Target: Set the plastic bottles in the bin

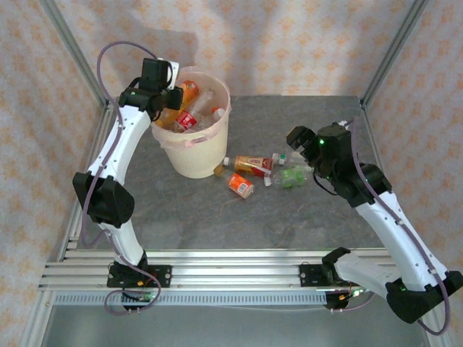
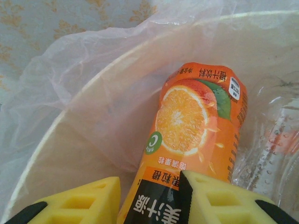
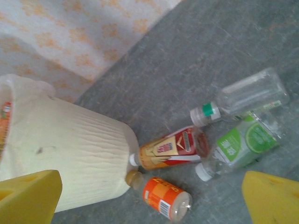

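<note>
The bin (image 1: 195, 155) stands at the back left, holding several plastic bottles. My left gripper (image 1: 172, 97) hangs over its rim, shut on an orange-labelled bottle (image 2: 196, 121) that slants down inside the pink liner (image 2: 70, 93); its fingers (image 2: 152, 200) clamp the bottle's upper part. Beside it lies a clear bottle (image 2: 271, 154). Right of the bin, on the table, lie a red-labelled bottle (image 3: 170, 149), a short orange-labelled one (image 3: 163, 196), a green-labelled one (image 3: 240, 144) and a clear one (image 3: 243, 95). My right gripper (image 1: 293, 144) hovers open above them (image 3: 152, 191).
The grey table (image 1: 217, 217) is fenced by aluminium posts and patterned walls at the back and sides. The bin's wall (image 3: 70, 149) touches the caps of the two nearest bottles. A metal rail (image 1: 231, 275) runs along the near edge.
</note>
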Tool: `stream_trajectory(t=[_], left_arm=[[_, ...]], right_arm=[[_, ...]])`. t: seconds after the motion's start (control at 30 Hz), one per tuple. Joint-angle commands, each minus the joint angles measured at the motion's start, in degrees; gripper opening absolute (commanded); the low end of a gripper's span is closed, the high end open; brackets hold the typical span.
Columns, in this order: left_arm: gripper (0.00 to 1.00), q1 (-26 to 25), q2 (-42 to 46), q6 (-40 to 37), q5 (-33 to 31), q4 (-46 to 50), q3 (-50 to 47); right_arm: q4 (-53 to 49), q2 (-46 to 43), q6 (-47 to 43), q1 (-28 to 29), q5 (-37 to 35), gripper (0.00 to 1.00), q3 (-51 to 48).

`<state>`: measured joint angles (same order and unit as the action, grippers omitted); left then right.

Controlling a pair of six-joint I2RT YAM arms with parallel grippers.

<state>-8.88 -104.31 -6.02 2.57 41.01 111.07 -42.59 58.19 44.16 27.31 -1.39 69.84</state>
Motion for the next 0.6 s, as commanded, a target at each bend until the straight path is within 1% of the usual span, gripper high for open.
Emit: stream_trajectory(t=[0.0,0.13,0.23,0.33,0.4,0.47,0.57], left_arm=[[0.38,0.36,0.5,0.48,-0.66,3.47,-1.43],[0.39,0.36,2.9,1.09,-1.84,1.98,-3.56],[0.43,0.36,4.18,2.03,-1.42,1.83,-3.01],[0.53,0.34,5.53,3.81,-0.38,1.96,-1.72],[0.62,0.36,6.58,5.36,-0.46,2.27,-0.73],[0.68,0.36,7.83,6.55,-0.46,2.73,-0.01],[0.78,0.36,10.9,8.72,-0.7,2.48,-0.3]], right_arm=[[-2.8,0.83,1.82,-0.24,-1.31,0.99,-2.97],[-0.04,1.58,0.75,-0.24,2.71,0.99,-7.13],[0.93,3.64,-4.61,0.05,7.09,0.99,-7.88],[0.65,5.61,-9.51,1.69,7.32,0.99,-7.72],[0.77,6.58,-12.26,3.5,6.65,0.99,-7.4],[1.1,7.16,-14.62,5.37,5.22,0.99,-7.21],[2.17,8.27,-18.13,7.2,4.95,0.99,-7.27]])
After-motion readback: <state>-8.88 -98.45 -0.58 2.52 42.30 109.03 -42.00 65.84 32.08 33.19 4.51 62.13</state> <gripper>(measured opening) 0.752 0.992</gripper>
